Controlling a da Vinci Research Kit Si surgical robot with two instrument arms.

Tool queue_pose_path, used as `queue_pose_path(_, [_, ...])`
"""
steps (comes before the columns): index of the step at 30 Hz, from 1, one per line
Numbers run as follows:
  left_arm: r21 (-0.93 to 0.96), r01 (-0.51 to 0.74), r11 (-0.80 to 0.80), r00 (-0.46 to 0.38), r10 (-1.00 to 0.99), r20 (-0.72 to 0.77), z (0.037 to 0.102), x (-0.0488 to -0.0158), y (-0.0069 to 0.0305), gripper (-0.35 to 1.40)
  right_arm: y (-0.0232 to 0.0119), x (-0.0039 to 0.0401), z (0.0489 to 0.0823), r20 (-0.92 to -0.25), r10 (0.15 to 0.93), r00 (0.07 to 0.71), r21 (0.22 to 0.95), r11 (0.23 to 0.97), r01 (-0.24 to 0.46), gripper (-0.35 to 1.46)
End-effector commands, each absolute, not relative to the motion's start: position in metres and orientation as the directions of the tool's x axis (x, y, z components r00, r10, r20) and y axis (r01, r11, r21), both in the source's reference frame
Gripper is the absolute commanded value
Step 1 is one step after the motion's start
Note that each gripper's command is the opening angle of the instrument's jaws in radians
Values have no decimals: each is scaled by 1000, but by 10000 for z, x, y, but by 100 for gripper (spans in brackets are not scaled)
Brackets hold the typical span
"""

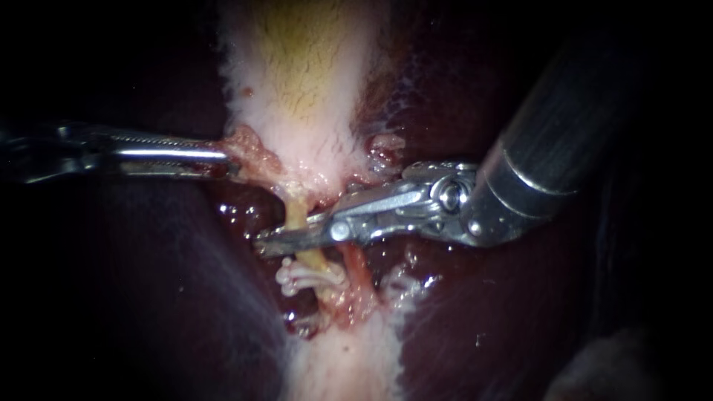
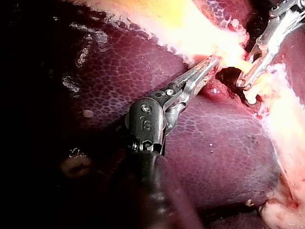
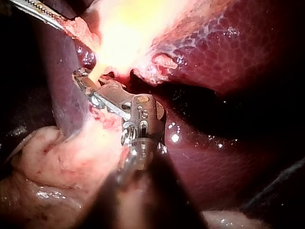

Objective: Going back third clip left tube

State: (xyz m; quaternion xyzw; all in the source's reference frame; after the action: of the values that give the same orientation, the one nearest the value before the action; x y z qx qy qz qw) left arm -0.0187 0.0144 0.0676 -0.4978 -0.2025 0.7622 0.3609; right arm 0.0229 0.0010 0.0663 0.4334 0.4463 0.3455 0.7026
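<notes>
The pale gallbladder (image 1: 297, 82) hangs down the middle over the dark liver (image 1: 134, 297). My left instrument (image 1: 226, 157) comes in level from the left, its jaws shut on the reddish fringe at the gallbladder's lower left edge; the left wrist view shows its tip (image 2: 212, 62) in the same tissue. Below, the yellowish left tube (image 1: 297, 212) runs down to white clips (image 1: 312, 276). My right instrument (image 1: 286, 236) lies across this tube just above the clips, jaws slightly open, with the tube against them. The reddish right tube (image 1: 358, 269) passes under its jaws.
Wet dark liver (image 1: 490, 319) surrounds the field on both sides. Pale fatty tissue (image 1: 342, 364) continues below the clips. The right instrument's thick shaft (image 1: 549, 141) fills the upper right. In the right wrist view my left instrument (image 3: 43, 12) lies ahead of the right jaws.
</notes>
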Motion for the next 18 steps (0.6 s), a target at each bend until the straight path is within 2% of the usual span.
queue_pose_path(1, [-668,-348,-658,-244,751,-613,676,-187,144,-35,10,229,663,-327,872,364,918,385,-97,-35])
queue_pose_path(3, [-668,-348,-658,-244,751,-613,676,-187,144,-35,9,229,662,-327,871,366,920,382,-90,-35])
queue_pose_path(4, [-668,-348,-658,-244,751,-613,676,-187,144,-35,9,229,661,-328,873,361,922,379,-79,-29])
queue_pose_path(7, [-668,-348,-658,-244,751,-613,676,-187,144,-35,6,233,658,-338,885,322,931,364,-24,24])
queue_pose_path(9, [-668,-348,-658,-244,751,-613,676,-186,144,-35,4,239,658,-343,890,299,932,361,-7,39])
queue_pose_path(13, [-668,-347,-658,-244,751,-613,676,-186,144,-35,0,250,660,-348,894,281,932,361,5,48])
queue_pose_path(18, [-668,-347,-658,-244,751,-613,676,-186,144,-35,-3,251,673,-354,891,283,930,367,6,46])
